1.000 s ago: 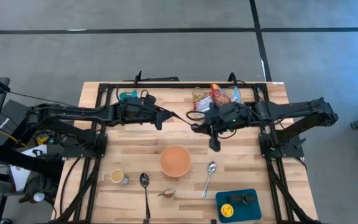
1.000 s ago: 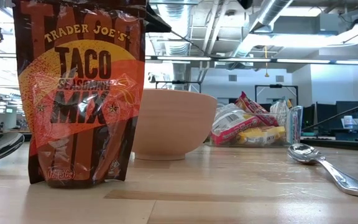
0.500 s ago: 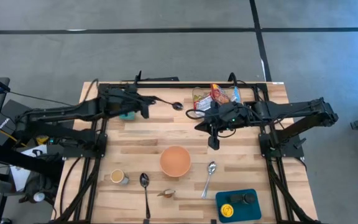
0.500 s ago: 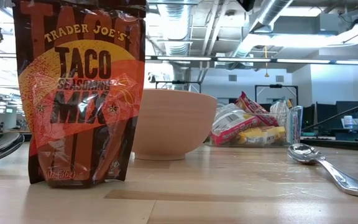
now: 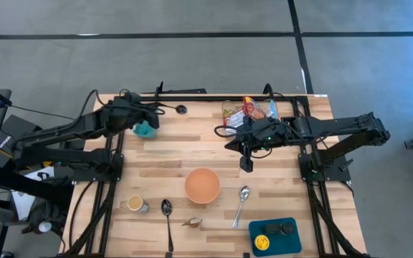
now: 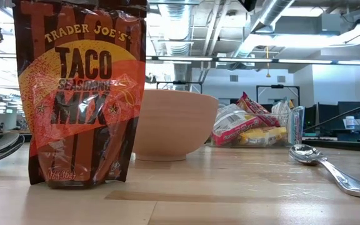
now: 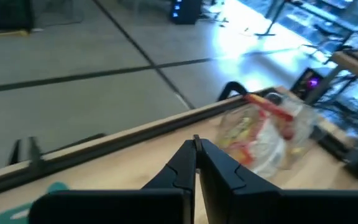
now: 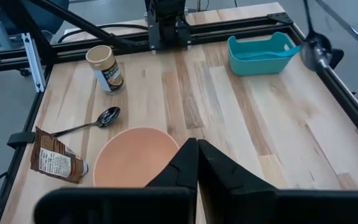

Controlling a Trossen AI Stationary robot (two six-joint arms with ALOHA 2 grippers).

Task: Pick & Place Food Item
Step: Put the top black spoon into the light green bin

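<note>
Left hand (image 5: 181,110) now near rear rail

"TRADER JOE'S TACO SEASONING MIX" on the packet (image 6: 80,94) (upright, low view)

In the low view, the brown and orange taco seasoning packet (image 6: 80,94) is cut off at the picture's top edge and hides the left side of the tan round bowl (image 6: 177,125). The left wrist view is blurred: the clear bag of red and yellow snacks (image 7: 263,134) cannot be read. From above, the left hand (image 5: 149,115) is plainly visible.
</note>
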